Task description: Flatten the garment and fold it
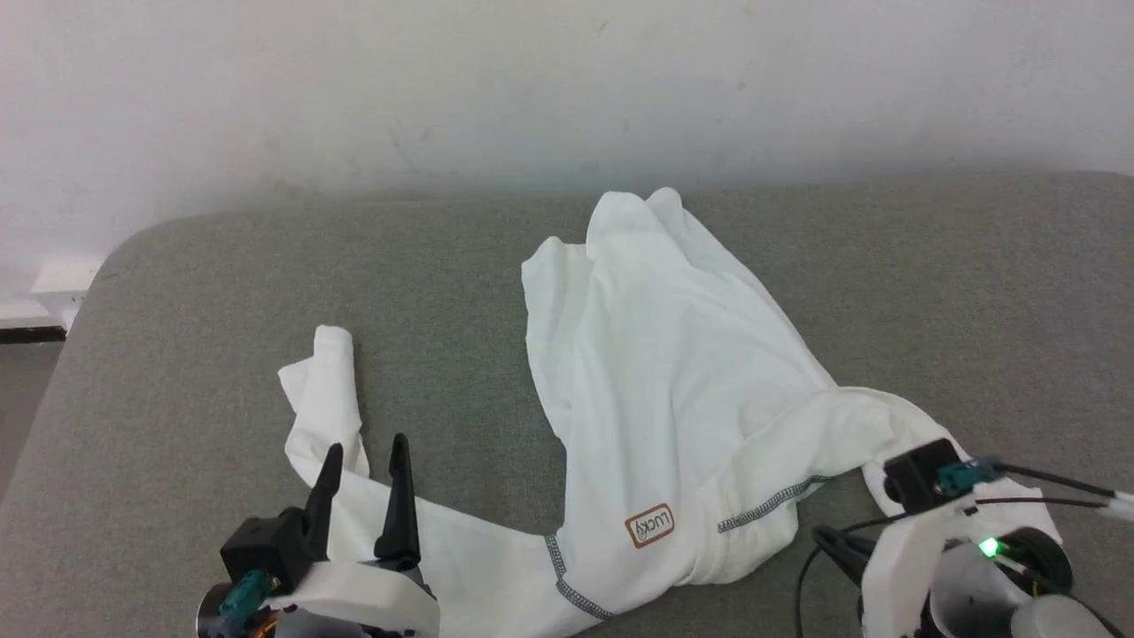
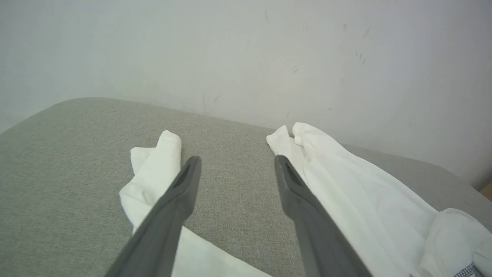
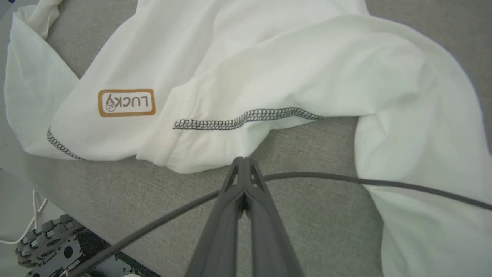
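**Shirt unflattened, no fold made yet**

The garment (image 1: 673, 354) lies sprawled across the grey cloth-covered tabletop (image 1: 195, 292), nearer the front edge than the wall (image 1: 354, 89). Its body runs in a long bunched band from the far middle down toward the near side. Layers lap over one another and a ridge of cloth is rolled across the lower right. One sleeve (image 1: 323, 399) trails off to the left and ends in a crumpled cuff. The brown logo patch (image 1: 649, 525) faces up near the front, with the speckled seam stitching (image 3: 246, 117) curving beside it.

The left tool (image 1: 365, 447) stands wide open above the trailing sleeve and holds nothing. In its own wrist view, bare tabletop shows between the fingers.

The right tool (image 3: 243, 161) is closed, its tips meeting right at the near edge of the shirt, just below the stitched seam. I cannot tell whether a pinch of the thin cloth is caught between them. A dark cable (image 3: 384, 182) crosses in front of it.

As I judge it, the work is at its very start. Nothing is spread smooth, the sleeves are not laid out and no fold exists. Everything remains: pulling the body flat, straightening both sleeves, then folding.
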